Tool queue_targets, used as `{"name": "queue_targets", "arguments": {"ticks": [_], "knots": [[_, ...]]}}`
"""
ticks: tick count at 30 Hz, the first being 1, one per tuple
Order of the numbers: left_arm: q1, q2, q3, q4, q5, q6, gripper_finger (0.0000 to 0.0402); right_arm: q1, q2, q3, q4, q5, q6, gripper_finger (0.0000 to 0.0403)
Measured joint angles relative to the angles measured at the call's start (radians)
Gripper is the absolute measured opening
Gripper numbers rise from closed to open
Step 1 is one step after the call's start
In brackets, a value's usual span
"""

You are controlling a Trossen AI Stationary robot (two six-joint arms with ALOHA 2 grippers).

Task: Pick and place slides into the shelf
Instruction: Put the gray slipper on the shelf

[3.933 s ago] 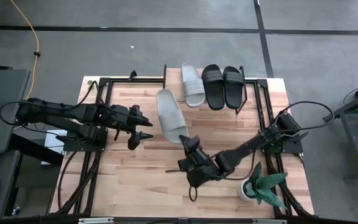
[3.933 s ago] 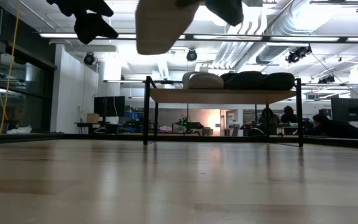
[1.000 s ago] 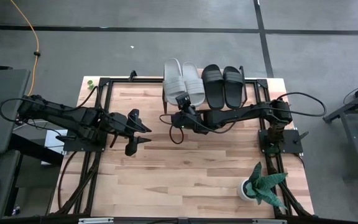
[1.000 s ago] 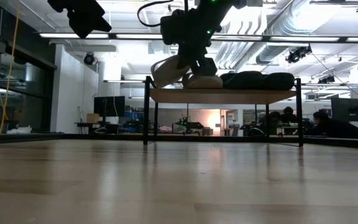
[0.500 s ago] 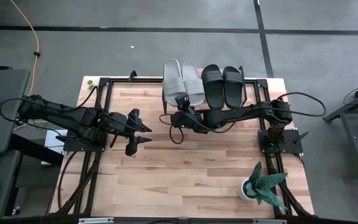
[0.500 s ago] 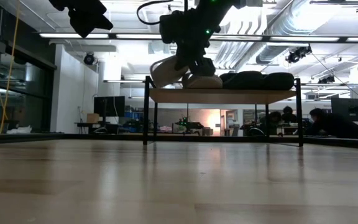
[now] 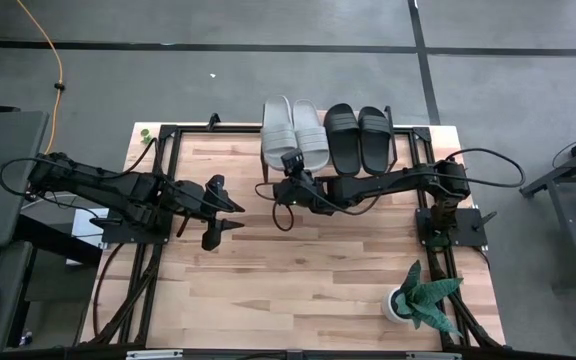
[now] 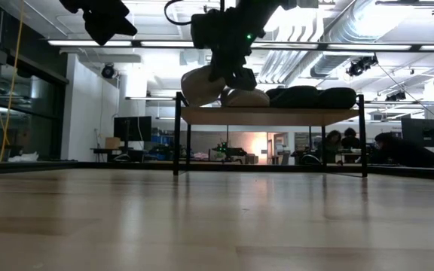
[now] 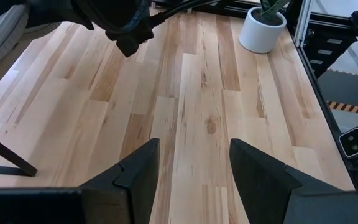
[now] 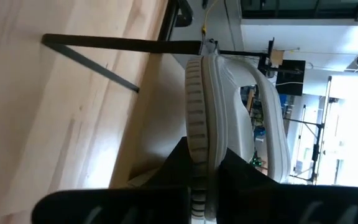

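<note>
Pinching a pale slide's (image 7: 277, 125) toe over the shelf (image 8: 271, 115), right hand (image 7: 290, 176)

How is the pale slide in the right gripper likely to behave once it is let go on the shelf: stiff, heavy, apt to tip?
The pale slide probably stays stiff: pinched at one end by the right gripper, it shows no sag. It seems light, since that end grip carries it. In the low view it looks tilted over the shelf, so it may rock or tip when released.
</note>
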Motion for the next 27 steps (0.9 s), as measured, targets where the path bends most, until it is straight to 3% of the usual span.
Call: {"name": "queue_targets", "arguments": {"ticks": [5,27], "knots": [[0.000,0.000,0.000,0.000,0.000,0.000,0.0182,0.001,0.000,0.000,-0.026,0.060,-0.007,0.0002],[0.000,0.000,0.000,0.001,0.000,0.000,0.0182,-0.006,0.001,0.000,-0.116,0.132,0.068,0.0001]]}}
